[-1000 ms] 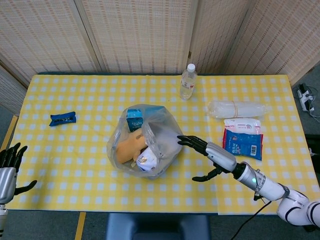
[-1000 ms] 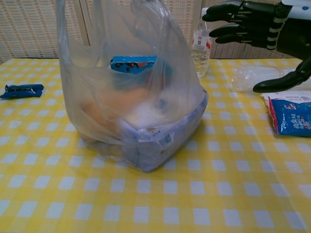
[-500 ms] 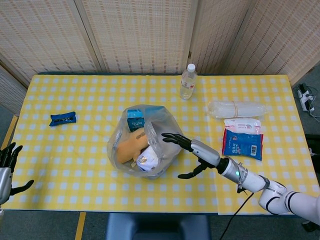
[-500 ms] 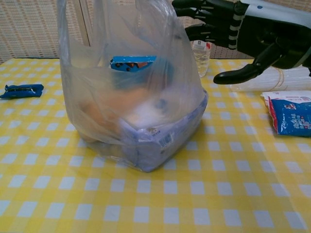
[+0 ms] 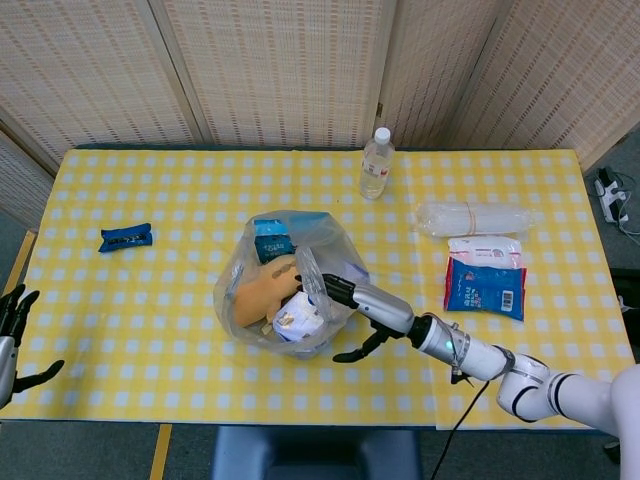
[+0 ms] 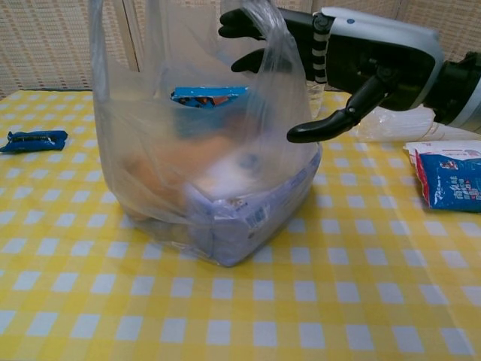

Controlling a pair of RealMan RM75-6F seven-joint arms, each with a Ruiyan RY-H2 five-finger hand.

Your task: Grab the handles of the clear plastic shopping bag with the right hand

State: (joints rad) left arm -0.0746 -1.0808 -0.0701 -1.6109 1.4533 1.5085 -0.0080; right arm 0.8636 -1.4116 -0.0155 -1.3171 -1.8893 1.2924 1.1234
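Observation:
The clear plastic shopping bag (image 5: 283, 292) stands mid-table, holding a blue carton, a tan item and a white pack. In the chest view the bag (image 6: 203, 158) rises with its handles up, and one handle (image 6: 264, 34) drapes over my right hand's fingertips (image 6: 239, 24). My right hand (image 5: 366, 305) reaches in from the right at the bag's upper edge, fingers stretched out and thumb hanging apart below, holding nothing. That right hand (image 6: 361, 60) fills the upper right of the chest view. My left hand (image 5: 12, 335) stays off the table's lower left corner, fingers spread.
A water bottle (image 5: 376, 163) stands at the back. A blue packet (image 5: 126, 237) lies far left. Right of the bag lie a clear plastic roll (image 5: 470, 217), a white pack (image 5: 484, 248) and a blue and red pouch (image 5: 485, 287). Woven screens close the back.
My right hand has moved left from open table to the bag, its fingers now under the handle. My left hand has stayed nearly still at the frame's edge.

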